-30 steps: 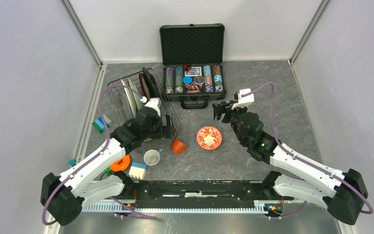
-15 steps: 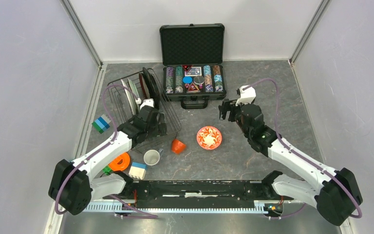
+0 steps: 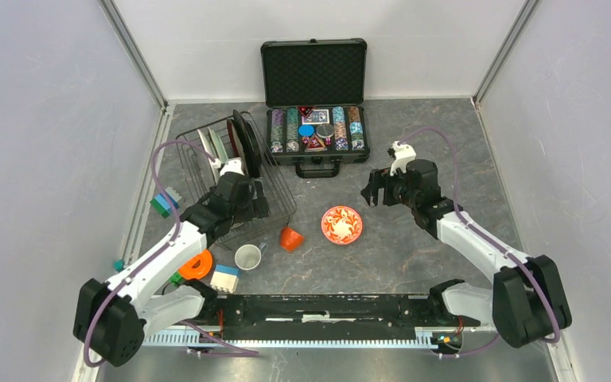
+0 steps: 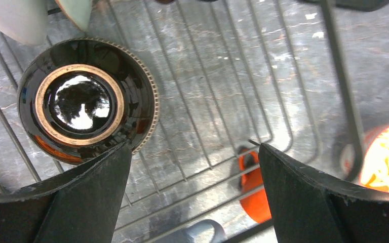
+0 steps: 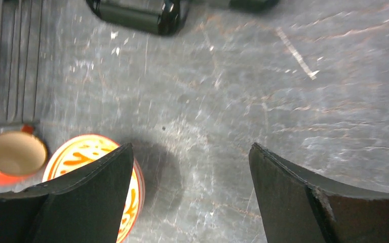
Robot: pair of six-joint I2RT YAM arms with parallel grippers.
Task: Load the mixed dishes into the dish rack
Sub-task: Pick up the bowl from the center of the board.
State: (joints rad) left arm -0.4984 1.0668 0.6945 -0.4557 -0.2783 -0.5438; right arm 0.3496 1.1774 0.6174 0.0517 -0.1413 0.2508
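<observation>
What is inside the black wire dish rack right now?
Plates stand on edge at the far end of the rack. A dark glossy dish lies on its wires. From above, the left arm covers the near part.

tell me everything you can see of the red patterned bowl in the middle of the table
The round red bowl with a pale swirling pattern sits alone on the grey marbled tabletop. It is nearer than the black poker chip case and right of the small orange cup, touching neither. It looks like glazed ceramic with a thin rim. It sits rim up. The open right claw hangs nearby, not touching it.
</observation>
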